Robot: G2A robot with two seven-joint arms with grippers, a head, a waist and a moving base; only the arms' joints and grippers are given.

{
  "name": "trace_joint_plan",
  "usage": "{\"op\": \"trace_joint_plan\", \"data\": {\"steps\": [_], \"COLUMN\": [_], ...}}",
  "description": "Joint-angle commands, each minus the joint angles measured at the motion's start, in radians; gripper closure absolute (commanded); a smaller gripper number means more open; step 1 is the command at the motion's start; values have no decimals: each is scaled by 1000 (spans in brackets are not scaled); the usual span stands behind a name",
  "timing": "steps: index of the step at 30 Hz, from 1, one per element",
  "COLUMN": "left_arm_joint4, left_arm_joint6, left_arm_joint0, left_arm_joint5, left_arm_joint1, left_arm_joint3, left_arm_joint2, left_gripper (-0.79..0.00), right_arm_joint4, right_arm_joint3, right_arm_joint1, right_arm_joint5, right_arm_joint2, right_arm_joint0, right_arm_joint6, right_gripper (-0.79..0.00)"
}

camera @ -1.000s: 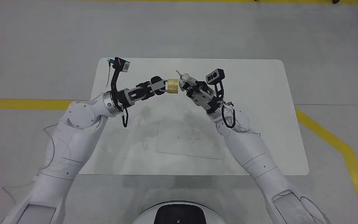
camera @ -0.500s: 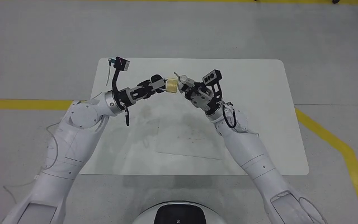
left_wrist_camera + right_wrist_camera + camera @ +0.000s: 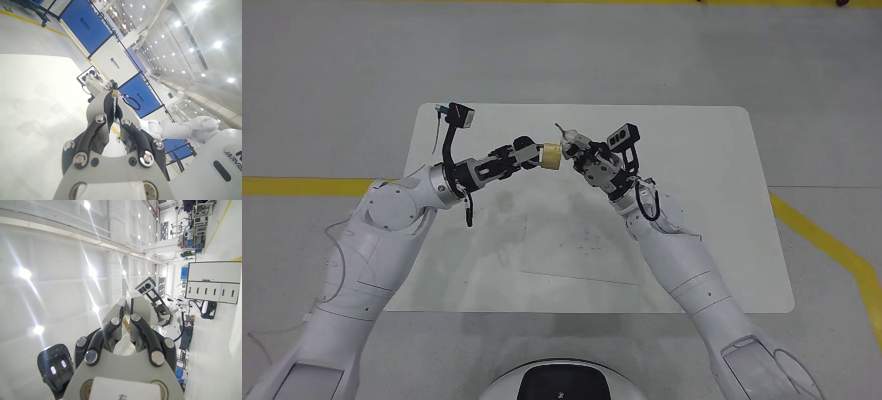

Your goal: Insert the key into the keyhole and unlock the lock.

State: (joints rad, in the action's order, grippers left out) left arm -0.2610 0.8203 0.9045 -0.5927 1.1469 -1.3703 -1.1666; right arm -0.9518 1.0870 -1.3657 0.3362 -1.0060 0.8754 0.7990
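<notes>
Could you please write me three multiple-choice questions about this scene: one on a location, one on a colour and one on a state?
1. Where is the brass-coloured metal padlock?
A) on the floor
B) held up between the left gripper and the right gripper
C) inside a box

2. What colour is the flat rectangular table?
A) white
B) blue
C) black

3. What state is the left gripper in?
A) wide open and empty
B) shut on the padlock
C) folded back against the arm

Answers:
1 B: the top view shows the padlock raised where both arms meet.
2 A: the top view shows a plain white top.
3 B: the left wrist view shows the pads pressed onto silver metal, with the brass body just past the tips.
</notes>
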Motion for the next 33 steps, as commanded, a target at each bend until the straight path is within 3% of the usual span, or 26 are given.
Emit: {"op": "trace_joint_plan", "data": {"steps": [1,21,33], "left_arm_joint4": [5,85,89], "left_arm_joint6": [-2,-61,-34], "left_arm_joint0": [0,-2,-8], "left_arm_joint5": [0,3,-4], "left_arm_joint1": [0,3,3], "left_arm_joint3": [1,-2,0], "left_arm_joint2": [0,10,19], "left_gripper": [0,0,0], "right_arm_joint4": [-1,9,21], "right_arm_joint3": [1,94,97], "right_arm_joint1": [-5,-10,-13], "right_arm_joint5": [-6,-55,-64], "right_arm_joint2": [7,-36,-69], "right_arm_joint0": [-1,52,58], "right_arm_joint6": [5,50,39], "right_gripper": [0,0,0]}}
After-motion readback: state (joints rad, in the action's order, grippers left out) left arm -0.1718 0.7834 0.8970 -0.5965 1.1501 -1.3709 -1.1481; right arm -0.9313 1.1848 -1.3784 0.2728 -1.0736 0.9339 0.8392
